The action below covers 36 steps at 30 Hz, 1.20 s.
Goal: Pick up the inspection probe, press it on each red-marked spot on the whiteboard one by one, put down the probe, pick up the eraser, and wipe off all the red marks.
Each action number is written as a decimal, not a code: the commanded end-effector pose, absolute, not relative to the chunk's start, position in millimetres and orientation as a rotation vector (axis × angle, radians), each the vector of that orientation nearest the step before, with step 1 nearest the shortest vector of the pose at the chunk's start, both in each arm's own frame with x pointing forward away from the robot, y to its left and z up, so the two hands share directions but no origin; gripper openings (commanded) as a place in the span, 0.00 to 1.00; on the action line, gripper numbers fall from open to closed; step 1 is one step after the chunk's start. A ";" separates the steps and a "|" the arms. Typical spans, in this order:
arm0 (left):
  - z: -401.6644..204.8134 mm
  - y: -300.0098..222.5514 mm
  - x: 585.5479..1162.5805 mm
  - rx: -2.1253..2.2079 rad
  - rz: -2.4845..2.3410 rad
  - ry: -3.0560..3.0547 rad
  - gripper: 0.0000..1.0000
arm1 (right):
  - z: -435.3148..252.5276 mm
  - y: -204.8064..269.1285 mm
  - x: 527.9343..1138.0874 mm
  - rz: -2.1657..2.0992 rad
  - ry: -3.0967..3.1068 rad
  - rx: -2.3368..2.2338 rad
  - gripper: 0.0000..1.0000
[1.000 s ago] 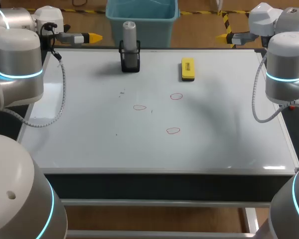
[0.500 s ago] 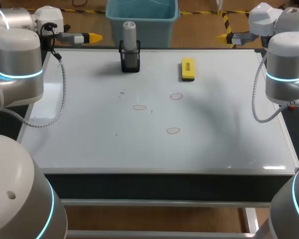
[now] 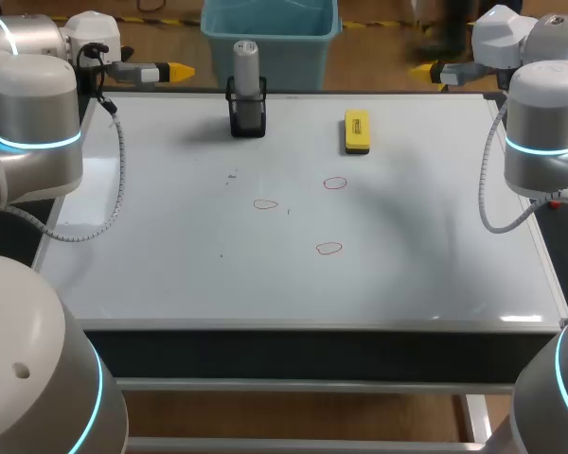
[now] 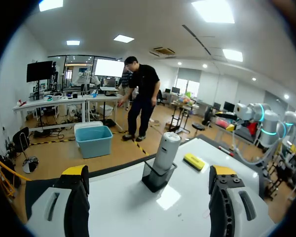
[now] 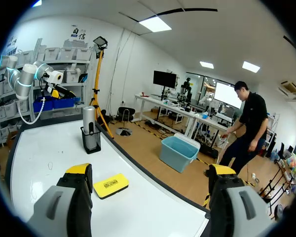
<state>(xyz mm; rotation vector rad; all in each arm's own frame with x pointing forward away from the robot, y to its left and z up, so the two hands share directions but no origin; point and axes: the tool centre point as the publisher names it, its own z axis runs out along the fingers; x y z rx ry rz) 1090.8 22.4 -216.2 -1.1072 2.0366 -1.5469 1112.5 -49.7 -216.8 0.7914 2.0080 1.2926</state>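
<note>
The inspection probe (image 3: 246,61) stands upright in a black holder (image 3: 247,112) at about 12 o'clock on the whiteboard (image 3: 170,255), near its far edge. The yellow eraser (image 3: 357,131) lies flat at 1 o'clock, apart from the holder. Three red marks (image 3: 335,183), small outlined rings, sit around the board's centre, toward 2, 5 and 9 o'clock. The left hand (image 3: 178,71) hangs at the 10 o'clock corner and the right hand (image 3: 422,70) at 2 o'clock, each with fingers apart and holding nothing.

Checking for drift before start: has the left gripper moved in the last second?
No. The left gripper sits just as far left of the probe holder as before.
</note>
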 end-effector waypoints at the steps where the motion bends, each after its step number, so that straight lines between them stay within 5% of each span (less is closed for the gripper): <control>1: -216.8 22.3 1090.8 -1.107 -1.548 2.034 1.00 | -216.7 -49.8 1113.0 1.292 2.009 0.791 1.00; 26: -216.8 22.3 1090.8 -1.106 -1.548 2.034 1.00 | -216.7 -49.8 1113.0 1.292 2.009 0.791 1.00; 36: -224.2 15.7 1105.0 -0.710 -1.767 2.201 1.00 | -216.7 -49.8 1113.0 1.292 2.009 0.791 1.00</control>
